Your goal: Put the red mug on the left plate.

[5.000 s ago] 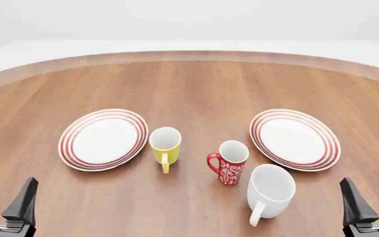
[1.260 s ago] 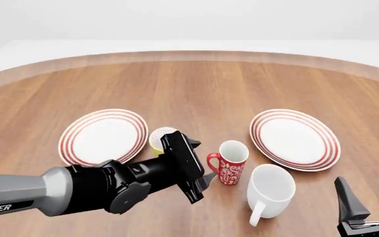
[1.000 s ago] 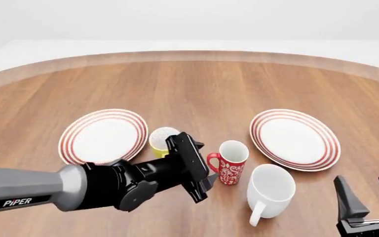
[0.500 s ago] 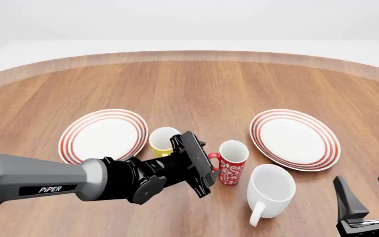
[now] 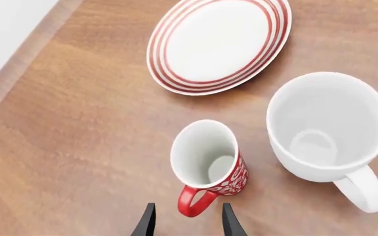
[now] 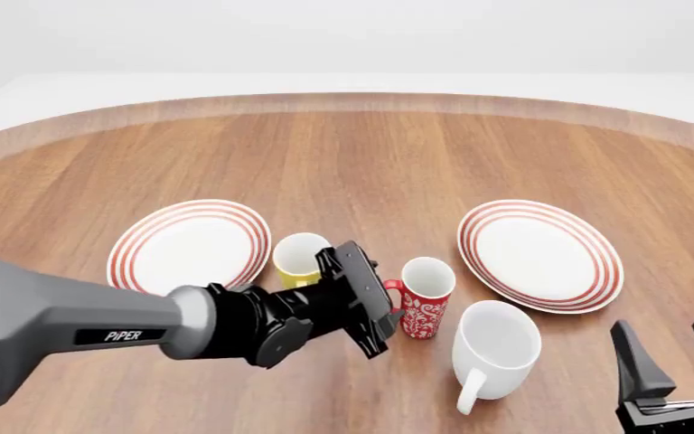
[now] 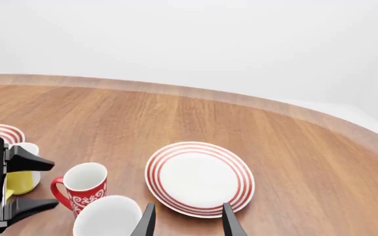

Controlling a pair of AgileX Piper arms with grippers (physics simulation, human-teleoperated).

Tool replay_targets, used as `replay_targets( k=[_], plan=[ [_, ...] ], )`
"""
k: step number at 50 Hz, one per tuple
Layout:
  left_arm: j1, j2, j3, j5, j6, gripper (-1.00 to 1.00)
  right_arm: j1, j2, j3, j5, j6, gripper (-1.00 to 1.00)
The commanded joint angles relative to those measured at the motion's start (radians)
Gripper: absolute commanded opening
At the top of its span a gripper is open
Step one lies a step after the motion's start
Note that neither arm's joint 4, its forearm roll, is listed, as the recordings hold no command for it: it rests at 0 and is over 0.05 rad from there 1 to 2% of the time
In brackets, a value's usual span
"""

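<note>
The red mug (image 6: 426, 298) with a white floral pattern stands upright at the table's middle, handle toward the left arm. It also shows in the left wrist view (image 5: 208, 162) and the right wrist view (image 7: 84, 189). My left gripper (image 6: 385, 309) is open, and its fingertips (image 5: 146, 223) straddle the tip of the red handle (image 5: 192, 200) without closing on it. The left plate (image 6: 191, 253), white with red rings, lies behind and to the left of that arm. My right gripper (image 6: 679, 366) is open and empty at the near right edge.
A yellow mug (image 6: 299, 258) stands right beside the left arm, between the left plate and the red mug. A bigger white mug (image 6: 494, 348) stands close to the red mug on its near right. The identical right plate (image 6: 540, 255) lies further right.
My left arm has reached in from the near left and crept right until its open fingers came around the red mug's handle. The mugs and plates have not moved; the right gripper has shifted slightly left.
</note>
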Motion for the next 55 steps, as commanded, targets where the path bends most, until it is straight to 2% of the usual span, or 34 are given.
replay_targets(
  k=[1,22,23,43,55],
  plan=[
    [-0.001,0.025,-0.013,-0.001,-0.003,1.00,-0.002,0.028,0.000,-0.028,0.001,1.00],
    [-0.004,0.036,-0.023,0.005,-0.013,1.00,-0.004,-0.017,0.000,0.017,0.003,1.00],
    [-0.004,0.036,-0.021,0.002,-0.010,-1.00,-0.004,-0.017,0.000,0.018,0.003,1.00],
    [-0.012,0.019,-0.009,-0.004,-0.022,-1.00,-0.006,-0.024,0.000,0.026,0.002,1.00],
    [0.017,-0.017,-0.013,-0.004,-0.052,-1.00,-0.006,-0.012,0.000,0.011,0.000,1.00]
  ],
)
